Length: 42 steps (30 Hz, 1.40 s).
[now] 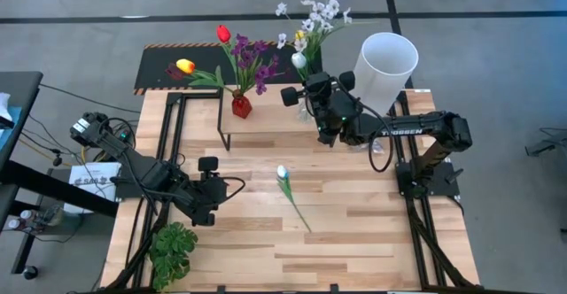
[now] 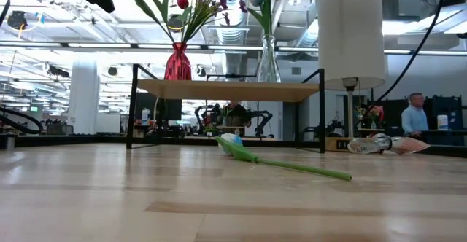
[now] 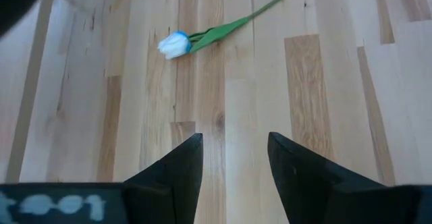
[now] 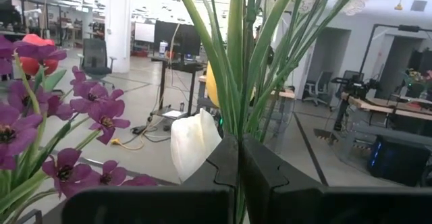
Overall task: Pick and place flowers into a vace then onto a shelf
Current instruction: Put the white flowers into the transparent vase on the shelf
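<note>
Seen from above, a leafy green plant sits at the table's seven o'clock corner. Just up from it, at about eight o'clock, the left gripper hangs over bare wood with its fingers spread apart and nothing between them. In its wrist view the two dark fingers frame empty planks, and the white tulip lies well beyond them.

That white tulip lies flat near the table's centre, bloom toward twelve o'clock and its green stem running off toward five o'clock. In the low view it rests on the wood in front of the shelf, apart from the shelf's legs.

The shelf stands at about twelve o'clock. On its left end is a red vase holding purple flowers, a red tulip and a yellow tulip. Toward its right end is a clear glass vase with small white blossoms and green stems rising from it.

The right gripper is over that glass vase, at about one o'clock. Its fingers are pressed together on the green stems, with a white tulip head beside them; which single stem is pinched cannot be told.

A white cylinder stands just to the right of the shelf, at about two o'clock. A person shows in the room beyond the table's far right side.
</note>
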Motion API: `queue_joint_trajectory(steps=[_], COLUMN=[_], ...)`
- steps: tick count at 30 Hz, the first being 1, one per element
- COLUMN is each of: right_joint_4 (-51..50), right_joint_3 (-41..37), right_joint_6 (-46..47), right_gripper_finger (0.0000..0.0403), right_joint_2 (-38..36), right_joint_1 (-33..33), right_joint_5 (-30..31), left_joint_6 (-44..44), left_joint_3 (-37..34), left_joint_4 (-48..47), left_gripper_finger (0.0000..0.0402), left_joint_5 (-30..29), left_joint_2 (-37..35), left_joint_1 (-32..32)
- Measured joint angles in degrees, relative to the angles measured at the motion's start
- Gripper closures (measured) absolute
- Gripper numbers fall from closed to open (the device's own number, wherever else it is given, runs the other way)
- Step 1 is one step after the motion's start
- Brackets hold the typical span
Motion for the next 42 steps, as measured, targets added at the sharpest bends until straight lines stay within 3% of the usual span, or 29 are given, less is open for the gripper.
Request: queue_joint_trajectory(steps=[18, 42], right_joint_4=[2.2, 0.0], right_joint_3=[-0.2, -7.5], right_joint_6=[0.0, 9.6], right_gripper_finger=[0.0403, 0.0403], right_joint_2=[0.0, 0.0], right_joint_1=[-2.0, 1.2], right_joint_5=[0.0, 5.1], left_joint_6=[-0.4, -0.3], left_joint_3=[0.0, 0.0], left_joint_4=[0.2, 0.2], left_gripper_finger=[0.0244, 0.0244], left_joint_5=[0.0, -0.1], left_joint_2=[0.0, 0.0], left_joint_1=[0.0, 0.0])
